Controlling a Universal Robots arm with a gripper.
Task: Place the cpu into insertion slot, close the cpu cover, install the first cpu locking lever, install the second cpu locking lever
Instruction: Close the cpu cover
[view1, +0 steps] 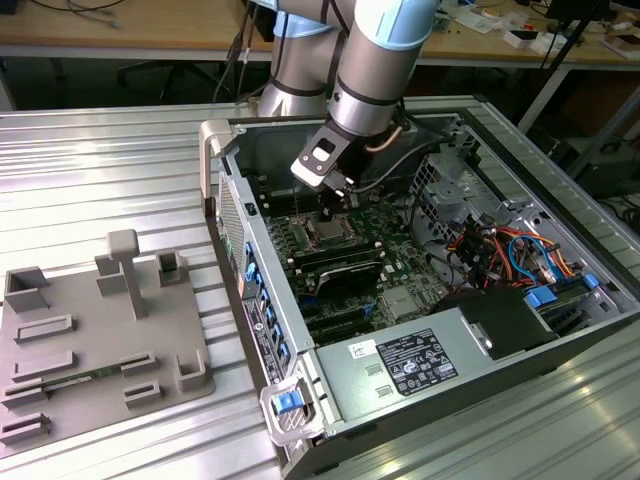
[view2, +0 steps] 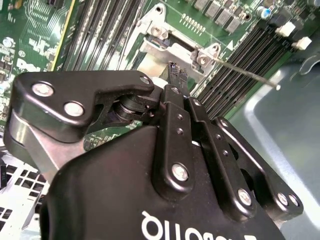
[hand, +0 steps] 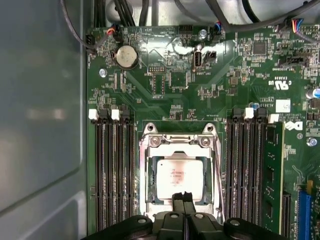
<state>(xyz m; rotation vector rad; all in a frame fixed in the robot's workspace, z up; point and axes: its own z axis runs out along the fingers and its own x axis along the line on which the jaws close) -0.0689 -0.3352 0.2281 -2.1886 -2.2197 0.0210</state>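
The cpu (hand: 178, 174) lies silvery and flat in the insertion slot (hand: 150, 197) on the green board. The cpu cover (hand: 179, 142), a thin metal frame, lies down around it. My gripper (hand: 182, 197) hovers at the socket's edge nearest the wrist, fingers shut together with nothing seen between them. In the second wrist view the gripper (view2: 177, 73) points at the cover (view2: 150, 51), and a thin locking lever (view2: 242, 71) sticks out from the socket's corner over the memory slots. In the exterior view the gripper (view1: 331, 205) hangs just above the socket (view1: 328, 235) inside the open computer case.
Long black memory slots (hand: 112, 170) flank the socket on both sides. A grey power-supply box (view1: 405, 365) sits in the case's near end, cables (view1: 500, 250) at the exterior view's right. A grey fixture plate (view1: 90, 340) lies on the table at the left.
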